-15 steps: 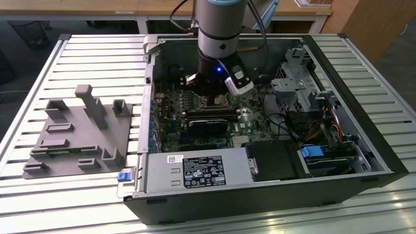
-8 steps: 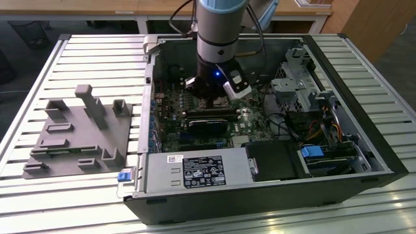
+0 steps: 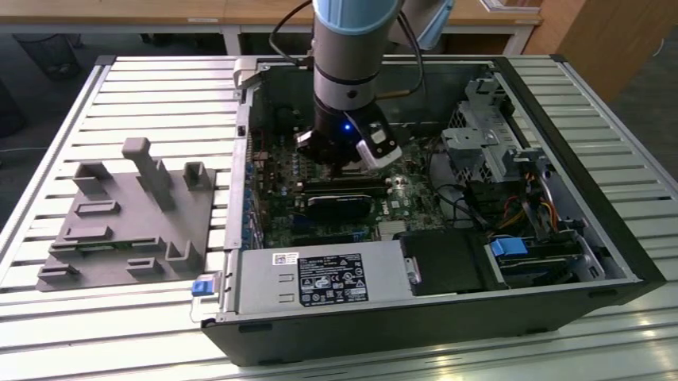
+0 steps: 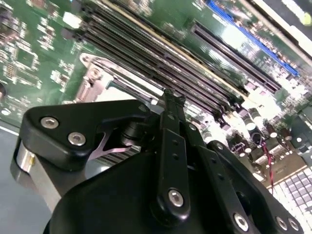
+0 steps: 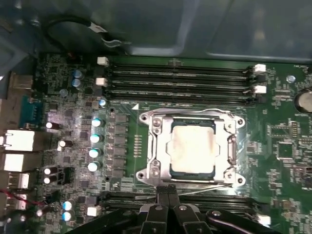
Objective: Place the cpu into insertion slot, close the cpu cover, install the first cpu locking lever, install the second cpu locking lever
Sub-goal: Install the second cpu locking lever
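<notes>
The cpu (image 5: 191, 147) sits in its socket under the cpu cover (image 5: 229, 141), just beyond the gripper (image 5: 168, 189), whose jaws are closed together and hold nothing.

I hold the arm (image 3: 348, 55) near vertical, descending from twelve o'clock in the exterior view, wrist pointing straight down. My gripper (image 5: 168, 191) has its fingers (image 4: 171, 109) pressed together, tips closed, nothing between them.
</notes>
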Robot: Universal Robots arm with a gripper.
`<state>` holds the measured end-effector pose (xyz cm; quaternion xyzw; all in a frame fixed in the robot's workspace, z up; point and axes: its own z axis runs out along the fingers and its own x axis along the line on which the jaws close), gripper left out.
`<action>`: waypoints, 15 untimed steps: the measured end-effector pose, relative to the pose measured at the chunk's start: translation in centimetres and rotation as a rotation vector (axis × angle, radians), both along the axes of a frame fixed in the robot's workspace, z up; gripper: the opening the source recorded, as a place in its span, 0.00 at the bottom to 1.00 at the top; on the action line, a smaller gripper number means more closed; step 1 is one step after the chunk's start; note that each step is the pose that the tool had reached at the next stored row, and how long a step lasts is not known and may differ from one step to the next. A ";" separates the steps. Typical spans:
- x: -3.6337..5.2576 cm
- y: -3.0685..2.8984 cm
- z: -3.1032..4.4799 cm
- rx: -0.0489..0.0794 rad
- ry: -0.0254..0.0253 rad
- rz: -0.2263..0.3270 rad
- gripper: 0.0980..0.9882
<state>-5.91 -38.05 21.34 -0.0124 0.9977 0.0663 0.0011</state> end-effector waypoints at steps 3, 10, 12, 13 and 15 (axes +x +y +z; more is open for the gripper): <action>-0.33 -0.06 -0.35 0.006 -0.0004 0.000 0.01; -0.99 -0.53 -0.85 0.036 -0.0020 0.000 0.01; -1.08 -0.73 -0.90 0.053 -0.0022 0.000 0.01; -1.09 -0.82 -0.94 0.060 -0.0023 0.000 0.01; -1.09 -0.94 -1.02 0.073 -0.0022 0.000 0.01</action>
